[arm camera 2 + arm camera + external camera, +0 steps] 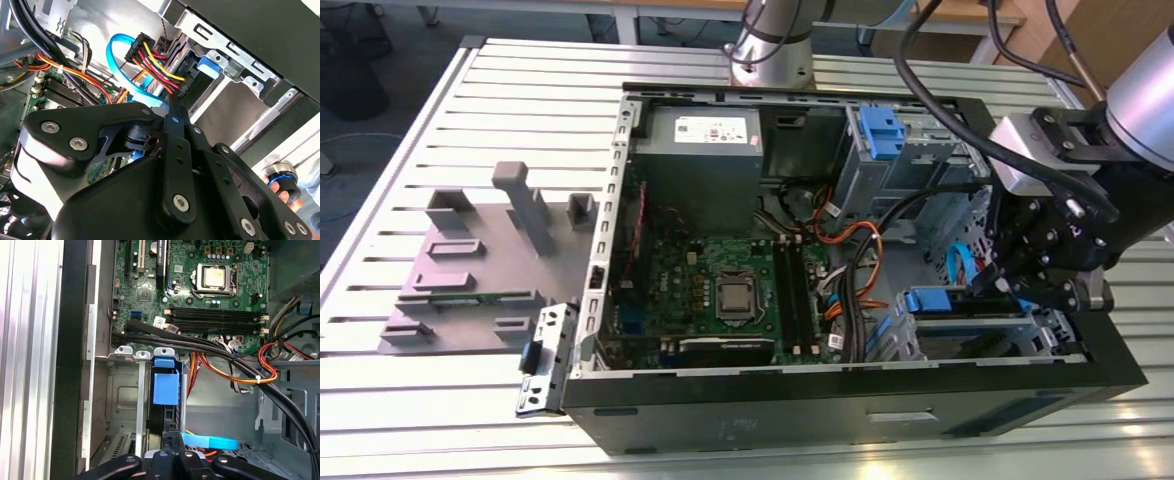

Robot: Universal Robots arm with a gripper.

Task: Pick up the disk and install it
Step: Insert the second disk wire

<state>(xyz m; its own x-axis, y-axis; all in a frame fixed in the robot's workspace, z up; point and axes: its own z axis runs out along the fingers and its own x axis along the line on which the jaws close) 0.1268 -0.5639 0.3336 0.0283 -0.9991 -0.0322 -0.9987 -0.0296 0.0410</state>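
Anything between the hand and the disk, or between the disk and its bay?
Nothing visible. The hand is right at the disk, whose blue carrier already sits in the drive cage; the black cables pass beside the cage.

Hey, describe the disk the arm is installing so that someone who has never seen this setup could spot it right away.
Find the open black computer case on the slatted table, then the metal drive cage in its corner beneath the gripper. The disk stands in that cage, its blue plastic handle showing. Another blue handle sits in the far cage beside the grey power supply.
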